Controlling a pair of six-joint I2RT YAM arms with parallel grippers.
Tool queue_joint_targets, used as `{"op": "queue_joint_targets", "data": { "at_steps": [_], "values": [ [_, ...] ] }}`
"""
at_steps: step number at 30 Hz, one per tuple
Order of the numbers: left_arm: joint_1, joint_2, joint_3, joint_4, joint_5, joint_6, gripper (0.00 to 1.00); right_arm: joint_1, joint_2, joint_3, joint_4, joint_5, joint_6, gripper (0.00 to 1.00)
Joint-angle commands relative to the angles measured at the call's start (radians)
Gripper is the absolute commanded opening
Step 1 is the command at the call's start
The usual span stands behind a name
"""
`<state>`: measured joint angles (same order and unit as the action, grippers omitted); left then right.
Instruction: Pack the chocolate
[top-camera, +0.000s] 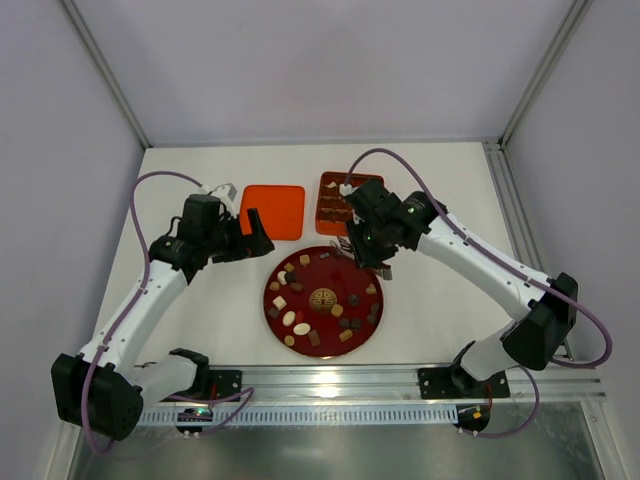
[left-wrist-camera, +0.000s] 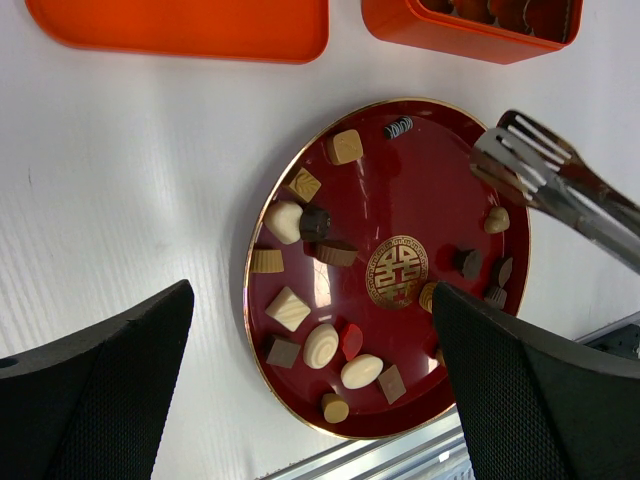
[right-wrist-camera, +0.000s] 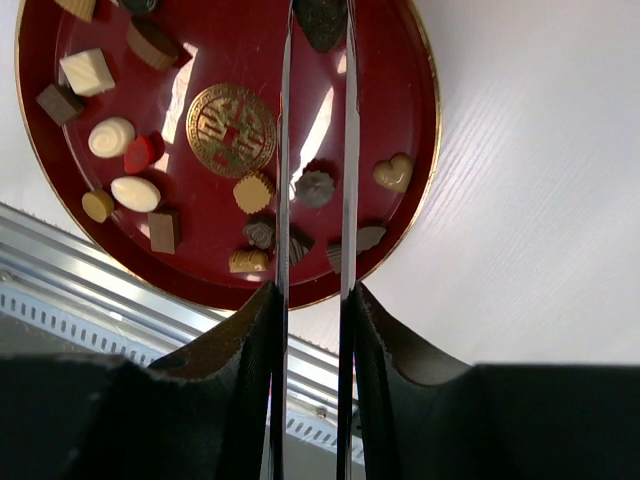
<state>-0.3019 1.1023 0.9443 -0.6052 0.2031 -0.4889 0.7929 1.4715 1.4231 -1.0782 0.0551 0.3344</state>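
Several chocolates (top-camera: 300, 328), dark brown, tan and cream-white, lie scattered on the dark red plate (top-camera: 330, 272). They also show in the left wrist view (left-wrist-camera: 322, 345) and the right wrist view (right-wrist-camera: 110, 137). My right gripper (top-camera: 365, 245) is shut on metal tongs (left-wrist-camera: 545, 175), whose blades (right-wrist-camera: 285, 150) reach over the plate's far side. A dark chocolate (right-wrist-camera: 320, 20) shows between the tong tips; I cannot tell whether it is pinched. My left gripper (top-camera: 250, 240) hovers open and empty behind and left of the plate.
An orange gridded tray (top-camera: 335, 200) holding some chocolates stands behind the plate. A flat orange lid (top-camera: 273, 212) lies to its left. A metal rail (top-camera: 400, 380) runs along the near table edge.
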Motion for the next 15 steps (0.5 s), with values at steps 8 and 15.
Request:
{"op": "queue_joint_targets", "data": {
  "at_steps": [8, 15],
  "values": [
    [-0.005, -0.004, 0.030, 0.007, 0.021, 0.013, 1.00, -0.185, 0.130, 0.293, 0.027, -0.009, -0.110, 0.36],
    [-0.003, 0.001, 0.030, 0.008, 0.022, 0.013, 1.00, -0.297, 0.283, 0.468, 0.067, -0.012, -0.130, 0.36]
  ]
}}
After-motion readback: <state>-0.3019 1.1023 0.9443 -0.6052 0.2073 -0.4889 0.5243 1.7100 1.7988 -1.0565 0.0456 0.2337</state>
